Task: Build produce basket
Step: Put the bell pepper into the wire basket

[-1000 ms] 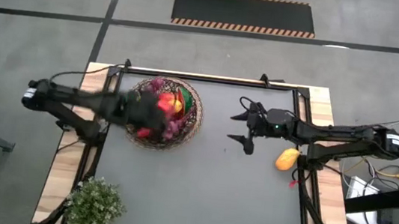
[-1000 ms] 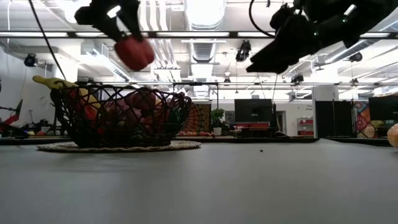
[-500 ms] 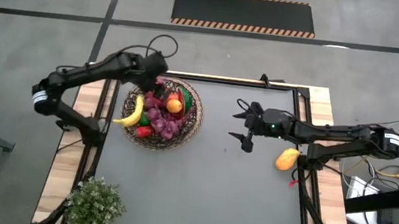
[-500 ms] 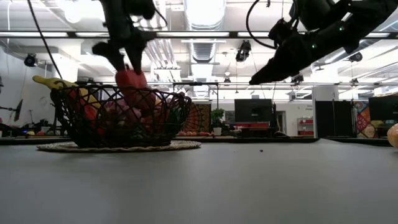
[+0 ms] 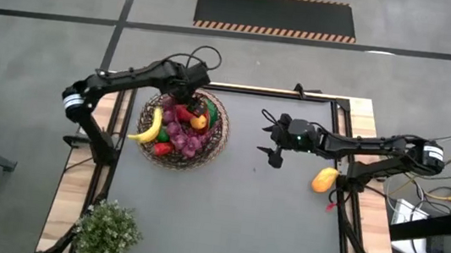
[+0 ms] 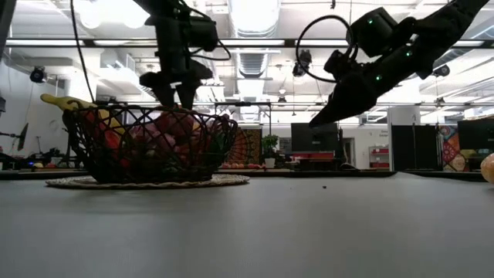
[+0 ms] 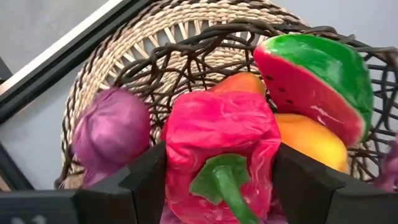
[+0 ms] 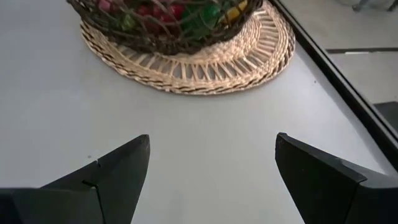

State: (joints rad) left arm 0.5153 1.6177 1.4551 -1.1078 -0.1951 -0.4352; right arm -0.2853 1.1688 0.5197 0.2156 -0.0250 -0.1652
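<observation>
Grey worktop [image 5: 225, 203] w/ wood edges carries everything. Left arm reaches in from the left side, over the far rim of the basket [image 5: 216, 134]; right arm stretches in from the right side, held above bare worktop near the middle. Potted plant [image 5: 106, 230] sits at the near left corner, well apart from the basket. Basket rests on a pale woven mat [image 8: 205, 62] toward the far left of the worktop, dark wicker, round & shallow. Inside it: yellow banana [image 5: 150, 126] along the left rim, purple grapes [image 5: 182, 134] in the middle, watermelon slice [image 7: 317, 87], orange fruit [image 7: 311, 140], purple piece [image 7: 112, 127] at the side. Left gripper [image 7: 217, 168] sits low over the basket's far part, fingers [image 7: 146, 180] clamped on a red pepper [image 7: 221, 137], green stem facing the wrist cam; pepper is in among the other produce, touching the orange fruit. Right gripper [image 5: 273, 138] hangs in the air right of the basket, pointing at it, fingers [image 8: 112, 168] wide apart, nothing between them. One yellow-orange fruit [image 5: 324, 180] lies alone near the worktop's right edge, beside the right arm, well apart from the basket.
</observation>
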